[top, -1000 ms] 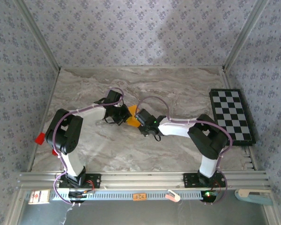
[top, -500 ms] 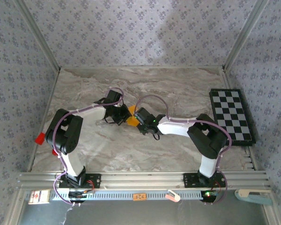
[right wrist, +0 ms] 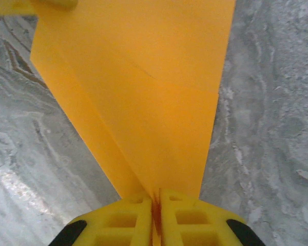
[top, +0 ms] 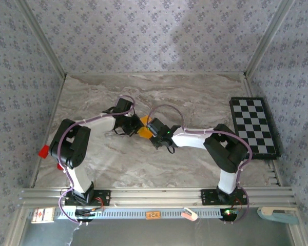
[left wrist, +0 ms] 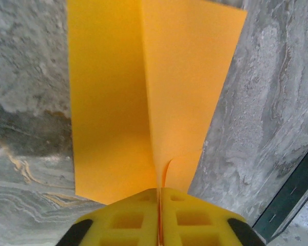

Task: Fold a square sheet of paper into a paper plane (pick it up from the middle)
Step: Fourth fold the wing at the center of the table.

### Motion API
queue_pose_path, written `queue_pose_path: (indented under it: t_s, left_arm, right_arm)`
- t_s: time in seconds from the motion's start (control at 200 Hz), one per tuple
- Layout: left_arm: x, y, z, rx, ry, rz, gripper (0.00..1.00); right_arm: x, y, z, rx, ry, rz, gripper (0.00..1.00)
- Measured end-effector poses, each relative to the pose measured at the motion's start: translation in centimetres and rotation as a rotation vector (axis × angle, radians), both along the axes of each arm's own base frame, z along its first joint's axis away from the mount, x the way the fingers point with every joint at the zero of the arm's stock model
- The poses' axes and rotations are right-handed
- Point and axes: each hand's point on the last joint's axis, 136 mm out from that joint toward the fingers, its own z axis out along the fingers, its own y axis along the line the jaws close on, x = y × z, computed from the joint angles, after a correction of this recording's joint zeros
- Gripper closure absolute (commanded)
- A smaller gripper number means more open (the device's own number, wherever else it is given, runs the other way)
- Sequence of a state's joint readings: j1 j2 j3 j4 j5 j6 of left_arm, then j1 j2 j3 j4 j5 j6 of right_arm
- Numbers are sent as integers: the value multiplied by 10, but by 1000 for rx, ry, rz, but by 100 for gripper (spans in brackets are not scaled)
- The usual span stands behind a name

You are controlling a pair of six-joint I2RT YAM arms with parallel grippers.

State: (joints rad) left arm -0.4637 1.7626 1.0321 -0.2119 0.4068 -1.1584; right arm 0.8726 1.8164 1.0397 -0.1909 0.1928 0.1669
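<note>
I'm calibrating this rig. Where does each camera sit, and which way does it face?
Top external: above and behind, looking down on the marble table; the left arm and right arm show, bases included.
Left wrist: on the left arm, looking past the left gripper, shut on the orange paper.
Right wrist: same, past the right gripper, pinching that paper.
Shared: all views see the paper.

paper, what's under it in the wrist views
Grey marble table shows past the paper on both sides. The part directly beneath it is covered. The left gripper and right gripper each pinch an edge.
</note>
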Motion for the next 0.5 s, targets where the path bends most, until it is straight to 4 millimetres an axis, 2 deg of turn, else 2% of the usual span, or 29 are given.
queue_pose_path:
  t_s: [0.12, 0.215, 0.37, 0.435, 0.5]
  left_arm:
    - [11, 15, 5, 0, -15, 39, 76]
    - [20, 31, 19, 1, -55, 74, 71]
    - [29, 46, 50, -14, -153, 112, 71]
    - [27, 45, 53, -26, -174, 109, 72]
    - [22, 43, 46, -34, -177, 99, 73]
  right_arm:
    - [-2, 2, -1, 31, 35, 12, 91]
    - [-3, 3, -2, 67, 76, 20, 91]
    - [0, 4, -1, 158, 151, 7, 92]
    - [3, 4, 1, 202, 178, -3, 92]
    - [6, 4, 3, 241, 202, -13, 92]
